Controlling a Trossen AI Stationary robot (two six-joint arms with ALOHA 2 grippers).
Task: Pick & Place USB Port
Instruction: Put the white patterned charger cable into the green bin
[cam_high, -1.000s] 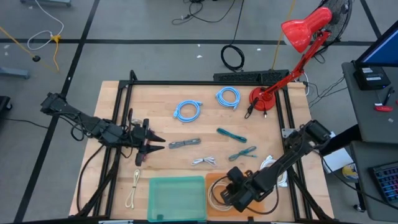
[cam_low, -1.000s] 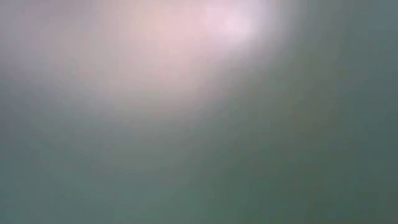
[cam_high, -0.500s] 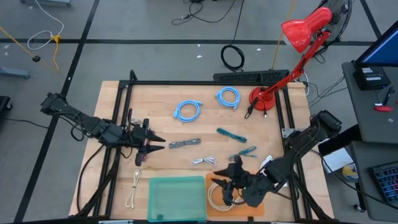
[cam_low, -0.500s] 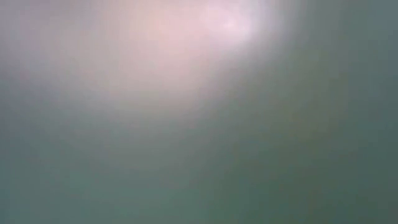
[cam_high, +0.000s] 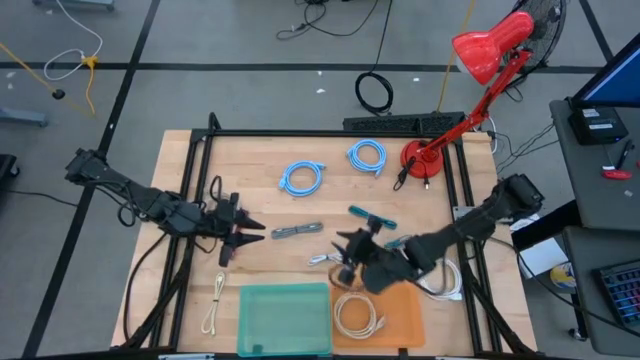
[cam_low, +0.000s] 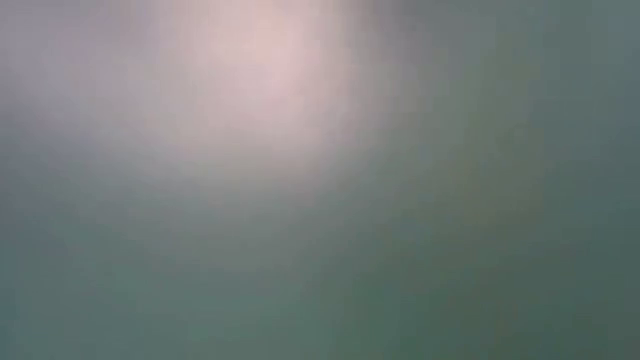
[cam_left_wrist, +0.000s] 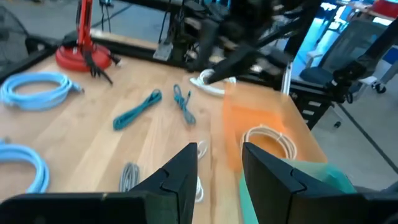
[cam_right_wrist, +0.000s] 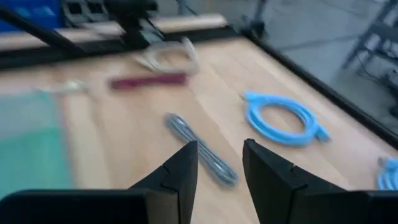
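1. USB cables lie scattered mid-counter: a grey bundle runs nearly left-to-right, a teal one slants.
2. An orange tray at the counter's near edge holds a coiled cream cable; the green bin beside it shows nothing inside.
3. Right claw hovers near the white cable, fingers slightly apart, holding nothing.
4. Left claw waits by the left rail, fingers spread, holding nothing.

A red desk lamp stands at the table's far corner.
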